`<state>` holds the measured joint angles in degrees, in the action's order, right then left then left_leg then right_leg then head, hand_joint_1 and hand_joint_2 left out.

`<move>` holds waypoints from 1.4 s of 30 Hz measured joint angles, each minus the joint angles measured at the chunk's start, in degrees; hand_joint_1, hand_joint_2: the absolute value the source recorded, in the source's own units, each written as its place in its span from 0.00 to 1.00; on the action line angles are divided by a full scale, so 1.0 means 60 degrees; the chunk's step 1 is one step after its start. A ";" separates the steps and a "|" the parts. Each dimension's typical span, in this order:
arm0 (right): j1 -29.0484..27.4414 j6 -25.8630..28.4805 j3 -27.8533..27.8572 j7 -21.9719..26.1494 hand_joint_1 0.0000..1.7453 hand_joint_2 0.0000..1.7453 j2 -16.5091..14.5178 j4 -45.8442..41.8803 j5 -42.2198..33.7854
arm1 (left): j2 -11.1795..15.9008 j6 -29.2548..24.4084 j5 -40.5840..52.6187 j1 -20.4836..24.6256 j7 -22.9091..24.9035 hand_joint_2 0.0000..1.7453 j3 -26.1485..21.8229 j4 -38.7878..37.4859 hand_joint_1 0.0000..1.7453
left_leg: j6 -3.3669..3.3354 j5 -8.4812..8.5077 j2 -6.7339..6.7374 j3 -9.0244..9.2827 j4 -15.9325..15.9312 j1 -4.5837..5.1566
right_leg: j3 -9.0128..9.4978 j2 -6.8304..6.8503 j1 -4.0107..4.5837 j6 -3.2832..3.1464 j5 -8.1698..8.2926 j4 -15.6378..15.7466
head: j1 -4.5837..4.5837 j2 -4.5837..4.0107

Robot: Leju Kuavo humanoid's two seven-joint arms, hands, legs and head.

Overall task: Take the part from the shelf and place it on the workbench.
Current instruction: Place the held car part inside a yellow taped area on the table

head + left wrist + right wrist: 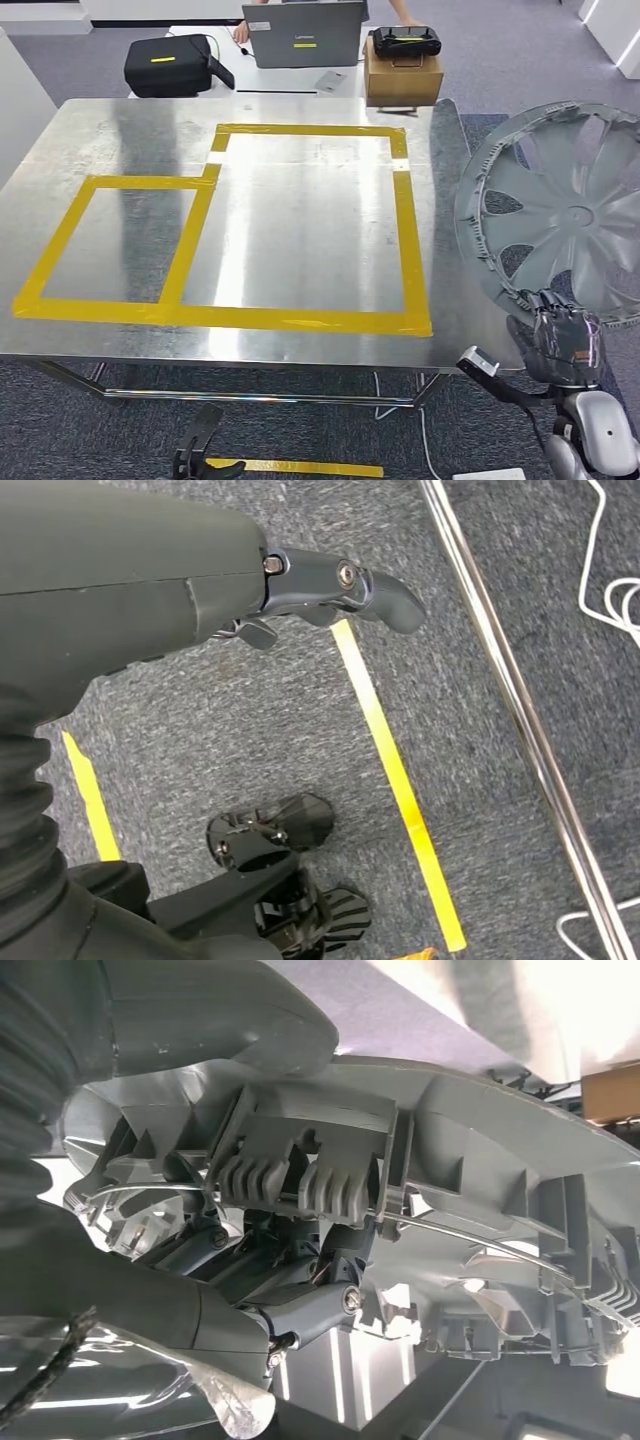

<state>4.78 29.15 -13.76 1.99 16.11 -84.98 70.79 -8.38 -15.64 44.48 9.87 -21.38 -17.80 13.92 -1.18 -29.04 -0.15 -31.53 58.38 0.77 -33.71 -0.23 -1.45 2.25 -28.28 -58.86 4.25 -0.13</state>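
A: How many parts? Where?
B: One grey wheel cover (562, 215), right of frame, beside the counter (302, 230), its lower rim gripped by the right hand (562, 345).
A: Left hand (332, 585)?
B: Fingers holding nothing, apparently extended over carpet

The workbench (249, 240) is set square ahead, with two taped frames marked on its top: a smaller frame (113, 240) toward the left edge and a larger frame (309, 225) adjoining it on the right, sharing one side. The part (562, 215) is held upright off the workbench's right edge, near the front right corner, gripped at its lower rim by the right hand (562, 345). Behind the far edge a second table (226, 82) is placed, on which a case (170, 65), a laptop (306, 35) and a box (404, 75) are lined up left to right. A controller (406, 41) is rested on the box. The left hand (332, 585) is hung low over the floor (302, 730), before the workbench's front edge.
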 joint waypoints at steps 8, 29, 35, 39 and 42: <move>0.1111 -0.0127 -0.0182 0.0025 1.00 1.00 -0.0049 0.1116 0.0071 | -0.0039 0.0079 0.0142 0.0068 0.0093 1.00 0.0203 0.0000 0.00 | 0.0000 -0.0002 -0.0002 -0.0011 -0.0001 0.0000 | -0.0004 0.0003 0.0000 0.0001 0.0000 0.0000 | 0.0000 0.0000; 0.4100 -0.0912 -0.2395 0.0123 1.00 1.00 -0.0851 0.3186 0.0284 | -0.0138 0.0314 0.0406 0.0129 0.0235 1.00 0.0620 0.0000 0.00 | -0.0001 0.0002 -0.0014 -0.0020 0.0000 0.0000 | -0.0005 0.0016 0.0000 0.0001 0.0000 -0.0001 | 0.0000 0.0000; 0.4675 -0.1059 -0.2886 0.0093 1.00 1.00 -0.1306 0.3798 0.0301 | -0.0188 0.0382 0.0419 0.0135 0.0270 1.00 0.0672 0.0000 0.00 | -0.0001 0.0001 -0.0011 -0.0021 0.0001 0.0000 | -0.0005 0.0012 0.0000 0.0001 0.0001 0.0000 | 0.0000 0.0000; 0.4923 -0.1057 -0.3165 0.0074 1.00 1.00 -0.1594 0.4150 0.0301 | -0.0215 0.0382 0.0419 0.0134 0.0268 1.00 0.0729 0.0000 0.00 | -0.0001 0.0002 -0.0013 -0.0020 0.0001 -0.0001 | -0.0006 0.0015 0.0001 0.0001 0.0001 0.0000 | 0.0002 0.0000; 0.5059 -0.1051 -0.3363 0.0084 1.00 1.00 -0.1797 0.4327 0.0227 | -0.0228 0.0381 0.0415 0.0132 0.0202 1.00 0.0774 0.0000 0.00 | -0.0001 0.0002 -0.0015 -0.0021 0.0001 -0.0001 | -0.0006 0.0017 0.0001 0.0001 0.0000 -0.0001 | 0.0002 0.0000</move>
<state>35.13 22.85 -33.94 2.49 5.33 -59.02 72.16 -9.75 -13.36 46.97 10.66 -20.16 -13.16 13.92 -1.18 -29.03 -0.24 -31.65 58.39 0.76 -33.74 -0.13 -1.44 2.25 -28.28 -58.86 4.26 -0.13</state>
